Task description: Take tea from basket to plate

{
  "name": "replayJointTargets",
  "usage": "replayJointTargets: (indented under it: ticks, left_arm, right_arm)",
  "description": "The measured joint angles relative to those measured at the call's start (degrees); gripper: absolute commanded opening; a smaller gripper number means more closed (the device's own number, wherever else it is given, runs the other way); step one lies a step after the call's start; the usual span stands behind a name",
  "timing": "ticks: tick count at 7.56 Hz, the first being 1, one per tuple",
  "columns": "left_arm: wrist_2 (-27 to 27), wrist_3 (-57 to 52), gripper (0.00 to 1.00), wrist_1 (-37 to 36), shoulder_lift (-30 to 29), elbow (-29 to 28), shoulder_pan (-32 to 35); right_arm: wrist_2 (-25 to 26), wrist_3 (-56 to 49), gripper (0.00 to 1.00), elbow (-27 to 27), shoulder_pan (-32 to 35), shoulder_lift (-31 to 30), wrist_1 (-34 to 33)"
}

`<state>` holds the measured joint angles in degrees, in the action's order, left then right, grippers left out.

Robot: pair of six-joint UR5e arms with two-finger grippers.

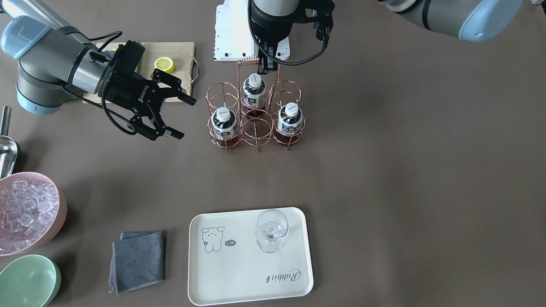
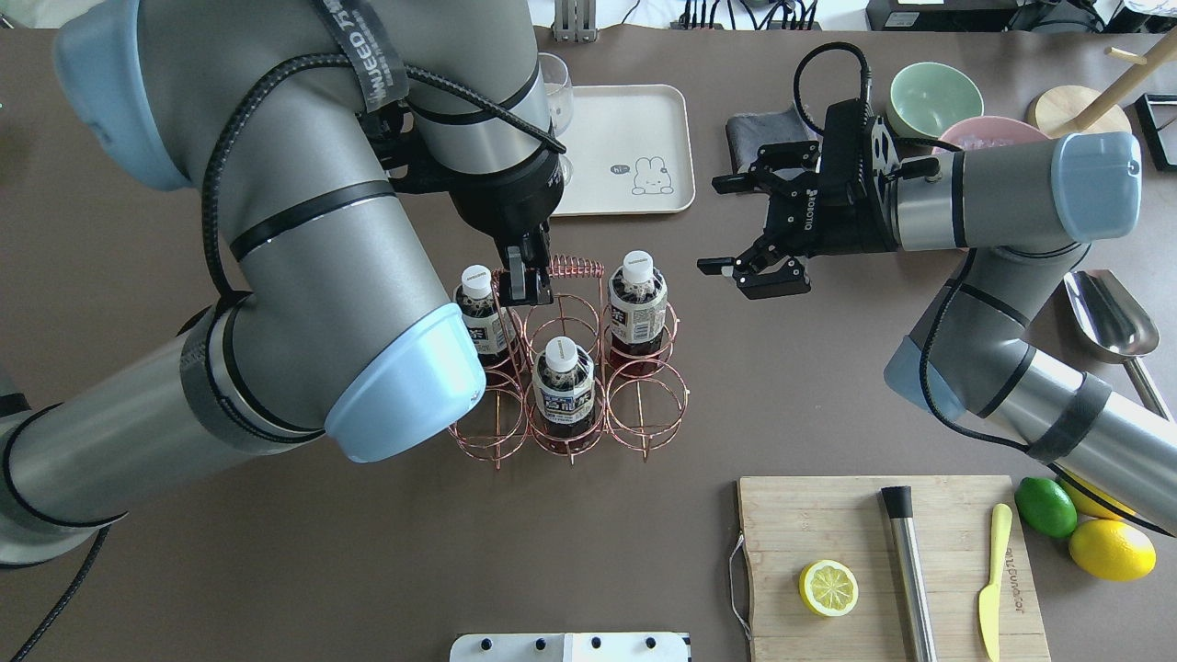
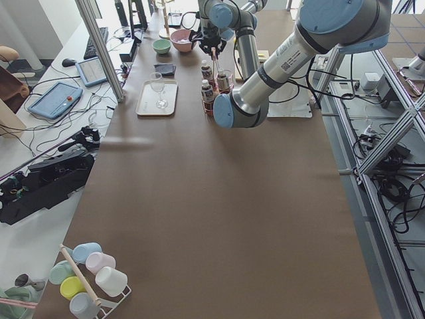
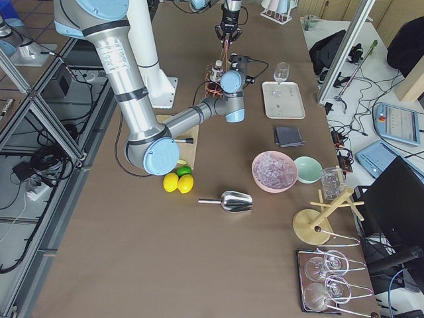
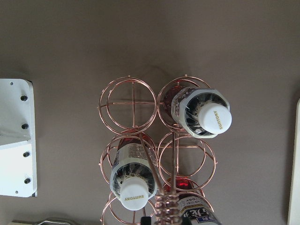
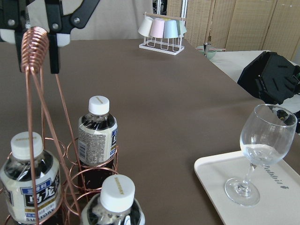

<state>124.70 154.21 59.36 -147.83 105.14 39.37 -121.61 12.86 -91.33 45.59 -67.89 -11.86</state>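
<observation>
The copper wire basket (image 1: 247, 61) stands mid-table with three tea bottles (image 1: 254, 91) (image 1: 225, 123) (image 1: 290, 119) in its cells. In the overhead view the bottles (image 2: 563, 382) (image 2: 478, 313) (image 2: 637, 299) show the same way. My left gripper (image 2: 529, 280) hangs from above, shut on the basket's coiled handle (image 6: 35, 44). My right gripper (image 2: 726, 225) is open and empty, level beside the basket, apart from it. The cream plate (image 1: 239, 273) lies on the table's far side with a wine glass (image 1: 271, 230) standing on it.
A cutting board (image 2: 828, 515) holds a lemon half (image 2: 828, 588), a metal rod and a yellow knife. A pink bowl of ice (image 1: 25, 209), a green bowl (image 1: 27, 281), a grey cloth (image 1: 138, 260) and a metal scoop (image 2: 1108, 317) lie on my right side.
</observation>
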Motion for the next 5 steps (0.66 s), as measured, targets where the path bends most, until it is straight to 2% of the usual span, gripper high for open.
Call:
replayJointTargets:
  ticks: [5]
  left_arm:
    - [0.3, 3.1, 0.0, 1.5, 0.1, 0.3, -1.6]
  right_arm:
    - [2.2, 6.9, 0.93, -1.0, -4.8, 1.0, 0.0]
